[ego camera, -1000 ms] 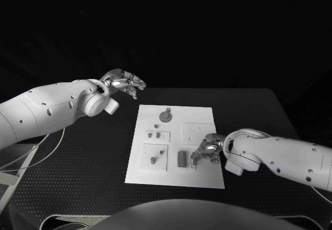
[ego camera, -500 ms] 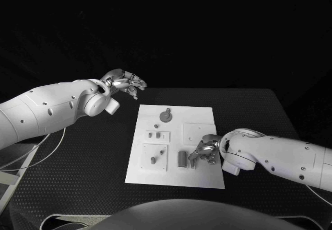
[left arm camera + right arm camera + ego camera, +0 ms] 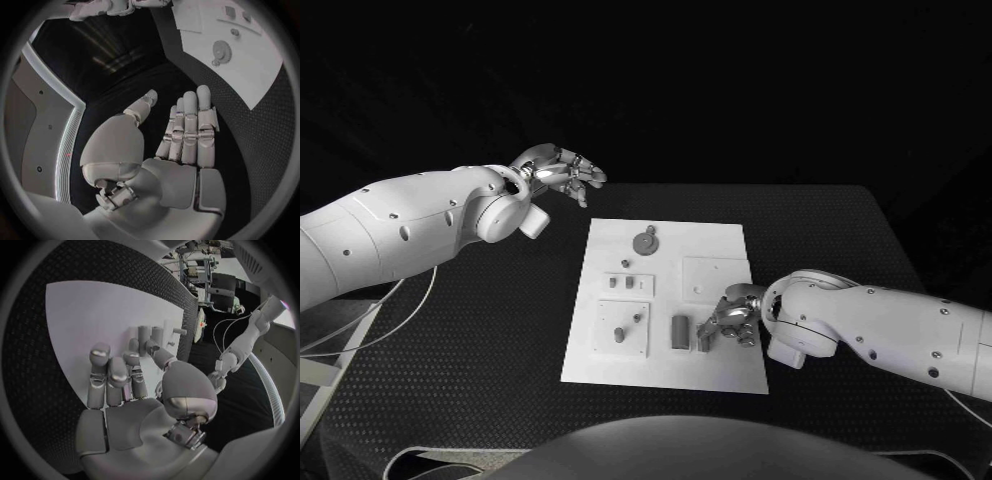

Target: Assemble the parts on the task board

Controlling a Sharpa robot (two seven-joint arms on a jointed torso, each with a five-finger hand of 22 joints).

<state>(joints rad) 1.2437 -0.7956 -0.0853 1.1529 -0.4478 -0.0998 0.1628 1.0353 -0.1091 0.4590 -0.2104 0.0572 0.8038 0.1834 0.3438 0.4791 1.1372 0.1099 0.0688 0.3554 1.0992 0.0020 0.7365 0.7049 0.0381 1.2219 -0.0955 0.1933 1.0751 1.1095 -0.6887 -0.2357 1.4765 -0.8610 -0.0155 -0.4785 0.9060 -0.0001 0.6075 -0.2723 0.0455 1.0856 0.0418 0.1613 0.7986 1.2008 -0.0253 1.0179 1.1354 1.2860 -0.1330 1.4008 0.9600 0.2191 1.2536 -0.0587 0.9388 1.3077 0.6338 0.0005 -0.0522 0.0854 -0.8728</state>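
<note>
Lying flat at the middle of a black, fine-grained table [image 3: 473, 350]: one white rectangular task board [image 3: 668, 300], smooth and matte. On it, small grey parts: one round disc with a tab [image 3: 645, 241], one short upright cylinder [image 3: 681, 332], several pegs on raised square plates. Right hand [image 3: 733, 318], silver metal, hovers over the board's right side beside the cylinder, fingers together; whether it holds anything cannot be told. Left hand [image 3: 560, 173] hovers beyond the board's far left corner, fingers apart, holding nothing.
</note>
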